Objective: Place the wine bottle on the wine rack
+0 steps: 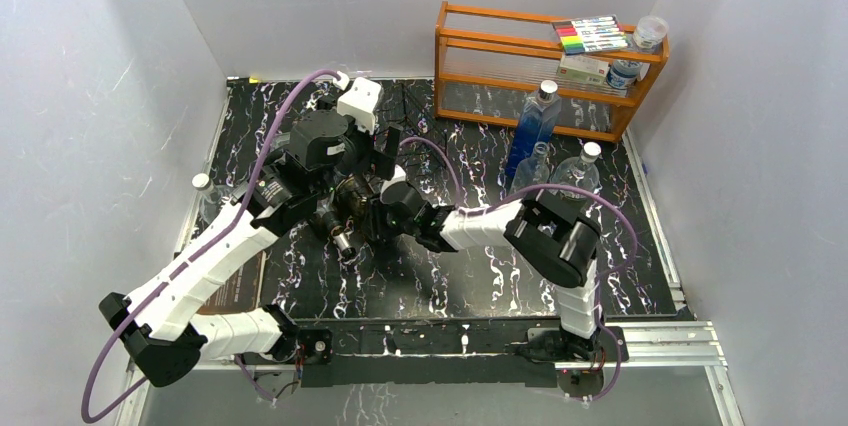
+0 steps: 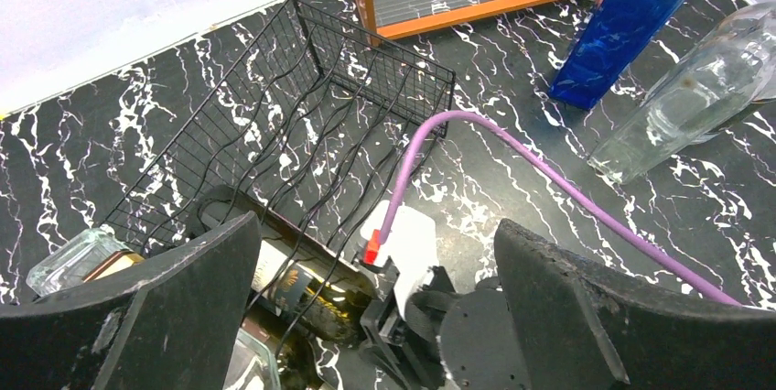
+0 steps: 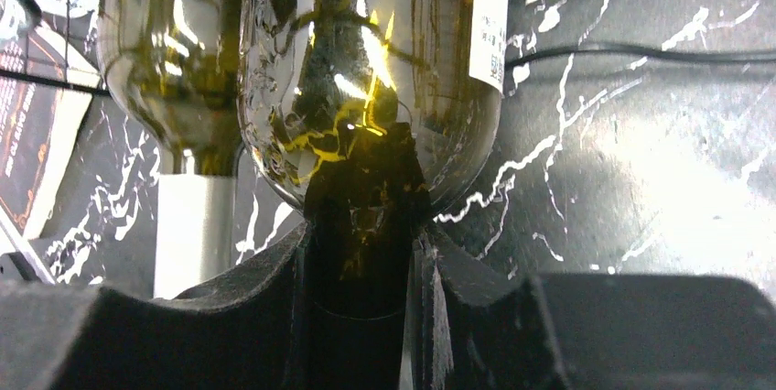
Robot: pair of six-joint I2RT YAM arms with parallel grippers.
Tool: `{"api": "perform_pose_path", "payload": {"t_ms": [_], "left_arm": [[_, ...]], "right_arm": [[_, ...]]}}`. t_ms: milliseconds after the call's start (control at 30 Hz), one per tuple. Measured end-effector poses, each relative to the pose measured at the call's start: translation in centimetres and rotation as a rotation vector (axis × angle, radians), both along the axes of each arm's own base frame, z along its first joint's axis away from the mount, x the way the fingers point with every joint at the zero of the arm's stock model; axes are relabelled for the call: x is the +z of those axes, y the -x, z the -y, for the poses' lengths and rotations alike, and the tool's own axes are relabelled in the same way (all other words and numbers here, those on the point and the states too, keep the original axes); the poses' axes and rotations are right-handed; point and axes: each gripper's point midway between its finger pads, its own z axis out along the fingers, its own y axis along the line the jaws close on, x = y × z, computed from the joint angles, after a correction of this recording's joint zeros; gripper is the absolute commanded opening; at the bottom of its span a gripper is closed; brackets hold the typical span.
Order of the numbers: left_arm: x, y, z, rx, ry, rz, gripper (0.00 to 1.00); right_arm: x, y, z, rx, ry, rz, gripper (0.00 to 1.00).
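Right arm [image 1: 480,226]: elbow bent high, forearm reaching left across the table, wrist low.
Right gripper [image 3: 359,262]: clamped on the neck of the bottle [image 3: 366,88], with a finger [image 3: 256,298] pressed to each side.
Bottle: lying on its side, its shoulder and body just beyond the right fingertips, with rack wires crossing it (dark olive glass, pale label).
Second bottle [image 3: 165,60]: just beside the held one, beyond the right fingers and to their left in the wrist view.
Left arm [image 1: 200,281]: elbow swung far out left, forearm angled in over the middle.
Left gripper [image 2: 380,234]: fingers spread wide, hanging above the right wrist.
Rack [image 2: 403,88]: stretches away ahead of the left fingertips. The bottle's labelled body lies at its near end, beside the finger on that view's left.
Shelf [image 2: 485,7]: beyond the rack, far ahead of the left fingers.
Blue bottle [image 2: 631,24]: ahead and right of the left fingers.
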Motion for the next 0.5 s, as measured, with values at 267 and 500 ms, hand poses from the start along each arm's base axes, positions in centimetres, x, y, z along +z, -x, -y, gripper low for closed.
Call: {"api": "perform_pose_path", "payload": {"t_ms": [267,500], "left_arm": [[-0.1,0.2,0.3,-0.005,0.024,-0.014,0.98],[-0.2,0.3,0.6,-0.014,0.040,-0.027,0.98]], "right_arm": [[0.4,-1.5,-1.6,-0.023,0.005,0.015,0.23],[0.2,-2.0,-1.8,-0.038,0.030,0.013,0.44]]}}
